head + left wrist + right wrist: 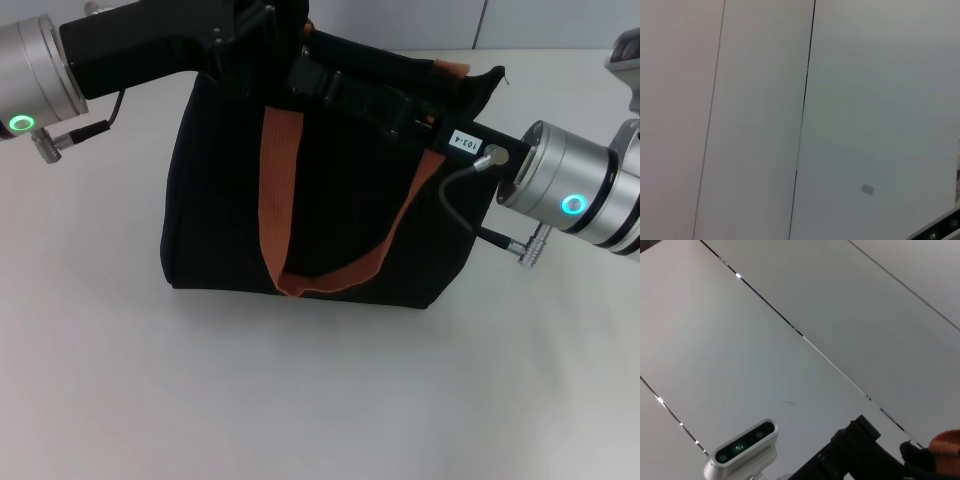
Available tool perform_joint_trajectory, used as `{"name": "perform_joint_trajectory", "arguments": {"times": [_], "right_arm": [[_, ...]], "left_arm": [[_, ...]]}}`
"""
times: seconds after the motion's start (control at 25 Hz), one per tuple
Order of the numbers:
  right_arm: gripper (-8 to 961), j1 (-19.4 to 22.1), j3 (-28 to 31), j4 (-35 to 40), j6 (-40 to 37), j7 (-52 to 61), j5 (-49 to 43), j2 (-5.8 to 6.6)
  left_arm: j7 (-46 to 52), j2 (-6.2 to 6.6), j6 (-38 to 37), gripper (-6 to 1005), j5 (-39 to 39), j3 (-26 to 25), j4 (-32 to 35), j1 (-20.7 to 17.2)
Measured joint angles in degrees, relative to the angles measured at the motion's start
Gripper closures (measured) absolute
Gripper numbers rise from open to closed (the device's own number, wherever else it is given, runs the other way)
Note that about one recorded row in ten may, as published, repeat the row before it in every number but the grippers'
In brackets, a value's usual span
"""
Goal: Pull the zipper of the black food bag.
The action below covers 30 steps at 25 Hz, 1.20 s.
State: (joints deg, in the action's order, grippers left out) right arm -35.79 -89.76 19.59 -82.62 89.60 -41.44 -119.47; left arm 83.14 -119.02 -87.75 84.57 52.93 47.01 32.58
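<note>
The black food bag (225,200) stands upright in the middle of the white table in the head view. One rust-orange strap handle (278,180) hangs down its front, and a bit of the other (452,68) shows at the top right edge. My left gripper (262,30) is at the bag's top left corner. My right gripper (318,72) reaches in from the right along the bag's top edge, close to the left one. The zipper is hidden behind the black grippers. The right wrist view shows a bit of orange strap (947,444) and the left arm's black gripper body (855,455).
The white table (300,400) spreads in front of and around the bag. A grey panelled wall (840,100) fills the left wrist view and most of the right wrist view (790,315). The left arm's wrist camera (745,445) shows in the right wrist view.
</note>
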Motion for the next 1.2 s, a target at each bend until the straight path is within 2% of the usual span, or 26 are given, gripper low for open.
{"name": "perform_joint_trajectory", "arguments": {"times": [0.36,0.8,1.2], "right_arm": [[228,-0.5,-0.2,-0.1,2.6,0.5,-0.1,-0.06],[227,-0.7,-0.8,0.9,-0.8,-0.4,-0.4,-0.15],[228,-1.7,-1.1,-0.2,1.0,-0.4,-0.2,-0.2]], "left_arm": [[0.0,-0.07,0.0,924,0.0,0.4,0.0,0.1],[0.0,-0.07,0.7,920,0.0,1.1,-0.1,0.1],[0.0,-0.07,0.8,916,-1.1,1.1,-0.1,-0.3]]}}
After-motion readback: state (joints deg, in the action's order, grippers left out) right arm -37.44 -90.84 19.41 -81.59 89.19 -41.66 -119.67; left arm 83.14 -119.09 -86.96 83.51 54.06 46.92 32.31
